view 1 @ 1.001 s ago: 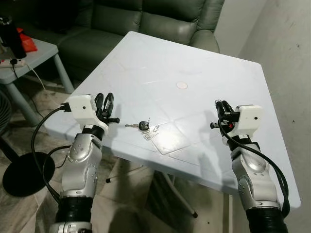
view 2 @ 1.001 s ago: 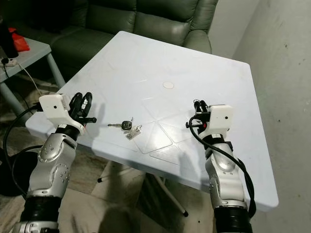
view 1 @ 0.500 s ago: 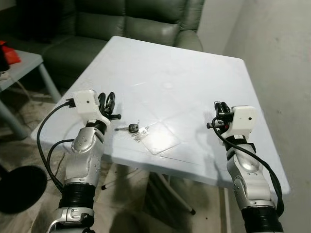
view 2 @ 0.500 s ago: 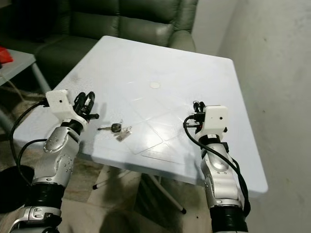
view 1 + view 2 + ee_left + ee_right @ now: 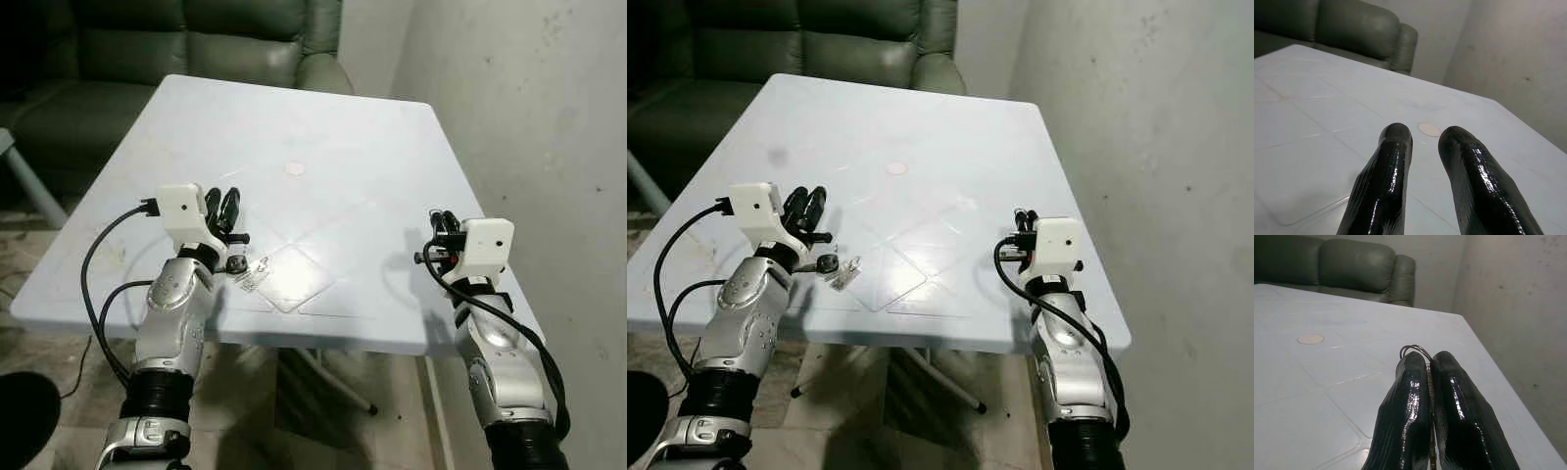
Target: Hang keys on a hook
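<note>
**Keys on the near edge, a ring already pinched on the right**

Pale blue and square, the counter (image 5: 323,127) stands between a dark green sofa (image 5: 196,39) at its far side and a bare grey wall (image 5: 529,108) on the robot's right. No hook can be made out in these pictures, so where the keys are meant to end up cannot be told.

A bunch of keys (image 5: 838,268), with a black-headed key and a small pale tag, lies flat on the counter close to its near edge. The left hand (image 5: 227,208) is raised just beside and above them, its two black fingers (image 5: 1388,171) parted with a clear gap between, pointing out across the counter toward a small round mark (image 5: 1428,129). It holds nothing; it is idle next to the keys, not reaching for them, as the robot turns to the right.

The right hand (image 5: 441,227) is held up over the right-hand part of the counter, well apart from the keys. Its fingers (image 5: 1410,401) are pressed together, and a thin metal ring (image 5: 1415,350) sticks out from between their tips, so it seems to be gripping a ring, probably so the loop stays free for hanging. What hangs from it, if anything, is hidden.
</note>
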